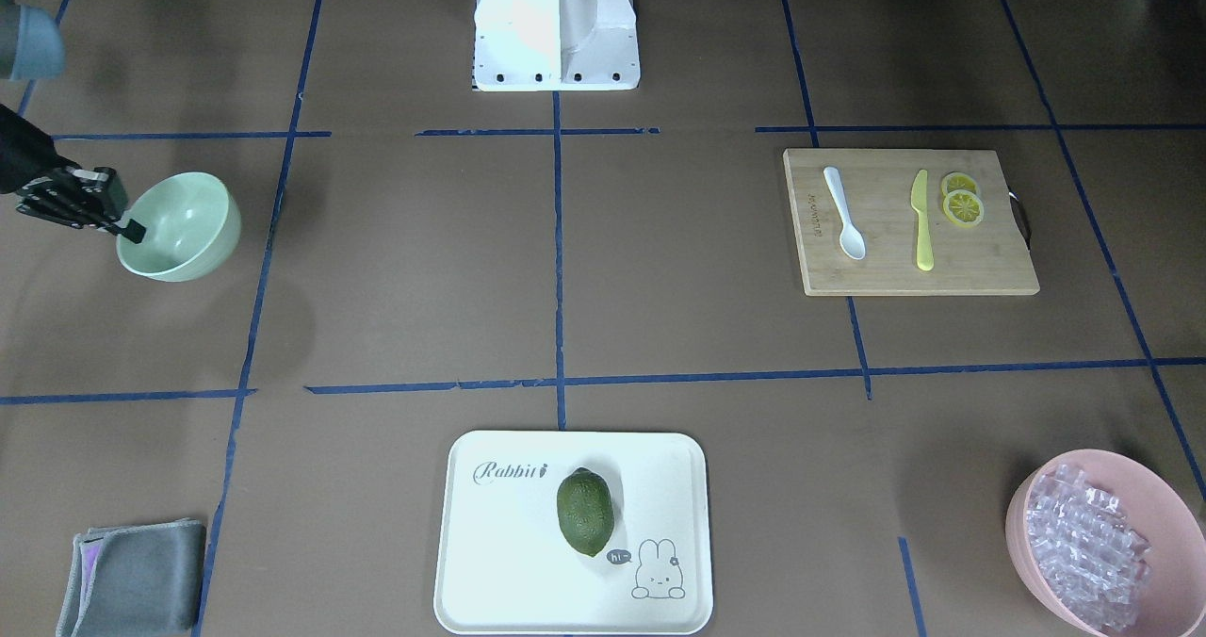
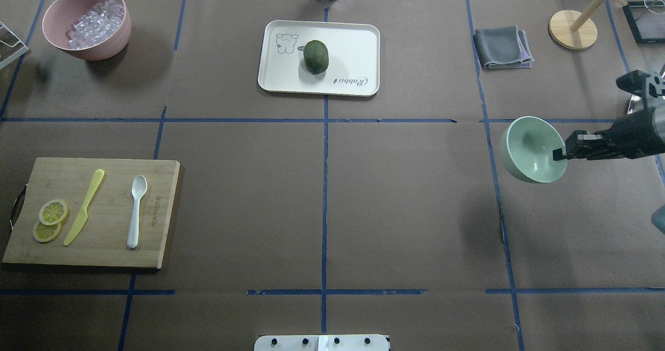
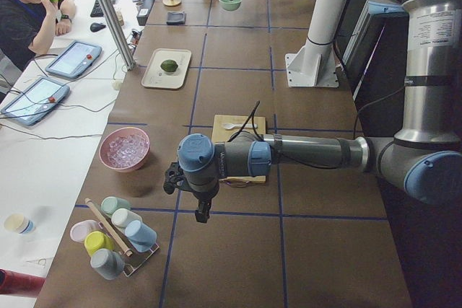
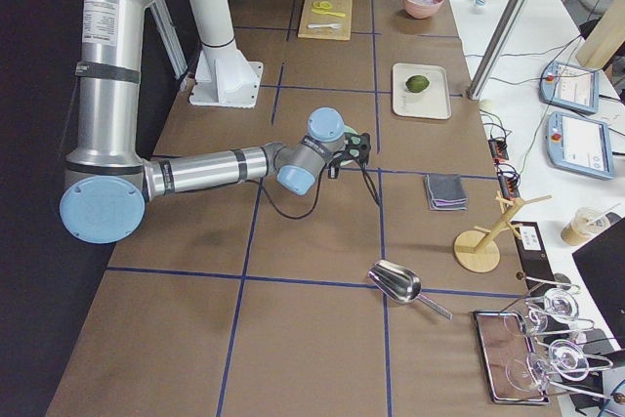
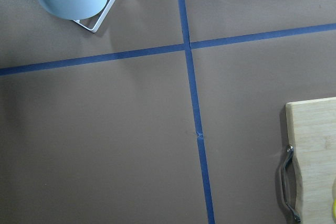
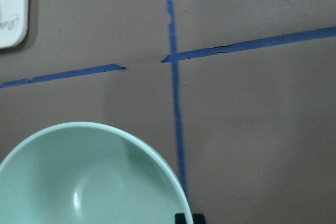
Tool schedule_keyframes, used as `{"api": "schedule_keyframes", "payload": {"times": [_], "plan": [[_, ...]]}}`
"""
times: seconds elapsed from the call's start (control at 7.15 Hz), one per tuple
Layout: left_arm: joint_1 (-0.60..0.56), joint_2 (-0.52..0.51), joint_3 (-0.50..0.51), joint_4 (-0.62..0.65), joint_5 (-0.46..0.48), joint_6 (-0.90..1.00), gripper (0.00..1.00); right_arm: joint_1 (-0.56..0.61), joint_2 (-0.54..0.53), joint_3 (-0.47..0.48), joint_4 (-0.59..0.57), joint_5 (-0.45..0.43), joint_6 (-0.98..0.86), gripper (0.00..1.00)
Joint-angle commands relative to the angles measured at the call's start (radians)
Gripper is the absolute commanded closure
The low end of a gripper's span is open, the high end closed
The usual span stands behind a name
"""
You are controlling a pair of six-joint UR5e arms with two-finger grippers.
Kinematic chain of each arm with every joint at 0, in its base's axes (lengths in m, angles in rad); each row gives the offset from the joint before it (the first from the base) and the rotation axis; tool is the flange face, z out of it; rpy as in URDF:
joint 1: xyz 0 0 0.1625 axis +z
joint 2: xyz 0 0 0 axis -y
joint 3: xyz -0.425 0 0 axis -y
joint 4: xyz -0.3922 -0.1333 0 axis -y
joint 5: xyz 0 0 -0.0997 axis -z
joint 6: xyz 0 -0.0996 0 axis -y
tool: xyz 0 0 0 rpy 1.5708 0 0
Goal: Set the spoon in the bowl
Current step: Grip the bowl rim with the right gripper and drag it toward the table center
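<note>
The white spoon [image 1: 843, 213] lies on a wooden cutting board [image 1: 999, 260], next to a yellow knife; it also shows in the overhead view [image 2: 136, 211]. My right gripper [image 2: 560, 153] is shut on the rim of the mint-green bowl [image 2: 530, 148], which is tilted and held off the table at the robot's right side [image 1: 184, 232]. The right wrist view shows the bowl [image 6: 89, 177] just below the camera. My left gripper [image 3: 202, 210] shows only in the exterior left view, beyond the board's end; I cannot tell if it is open or shut.
A yellow knife [image 1: 923, 222] and lemon slices [image 1: 961, 205] share the board. A white tray [image 1: 490, 543] holds a green fruit [image 1: 584, 513]. A pink bowl of ice pieces [image 1: 1102, 543], a grey cloth [image 1: 132, 576] and a cup rack [image 3: 115, 236] stand at the table's edges.
</note>
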Motion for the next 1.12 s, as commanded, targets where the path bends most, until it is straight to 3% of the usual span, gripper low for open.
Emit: {"api": "schedule_keyframes", "payload": {"times": [0.0,0.14,0.28,0.42,0.56,0.98], "plan": [[0.0,0.003,0.0,0.0,0.0,0.0,0.0,-0.129,0.203,0.119,-0.308,-0.07,0.141,1.0],[0.0,0.003,0.002,0.0,0.0,-0.001,0.0,-0.195,0.302,0.174,-0.515,-0.164,0.141,1.0],[0.0,0.003,0.006,0.0,0.0,-0.001,0.0,-0.279,0.371,0.181,-0.603,-0.248,0.156,1.0],[0.0,0.003,0.01,0.0,0.0,-0.001,0.0,-0.43,0.423,0.163,-0.612,-0.404,0.229,1.0],[0.0,0.003,0.011,0.0,0.0,-0.001,0.0,-0.501,0.504,0.082,-0.613,-0.475,0.272,1.0],[0.0,0.001,0.011,0.0,0.0,0.0,0.0,-0.565,0.65,-0.102,-0.603,-0.554,0.285,1.0]]}}
